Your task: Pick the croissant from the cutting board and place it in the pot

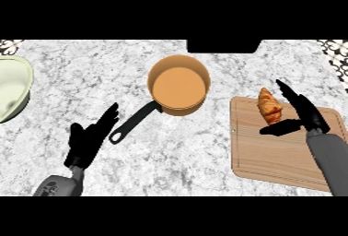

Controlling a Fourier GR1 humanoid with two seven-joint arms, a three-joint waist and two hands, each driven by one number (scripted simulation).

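- Head view: right hand point(304, 115) is spread apart around the croissant point(269, 107), thumb below it, fingers beside it, not clamped yet, so I'd say this is the grasp step.
- Croissant sits at the board's point(272, 159) 12 o'clock edge.
- Next: close, lift, carry toward 9 o'clock to the pot point(179, 84).
- Pot's handle point(135, 120) points to 7 o'clock, out of the way.
- Left hand point(92, 138) rests apart on the bench point(204, 152); pale bowl point(14, 87) at far 9 o'clock.

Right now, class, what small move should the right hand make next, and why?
Probably close round the croissant: the right hand is open beside it on the cutting board, fingers one side, thumb below, nothing gripped yet. The pot waits to the left.
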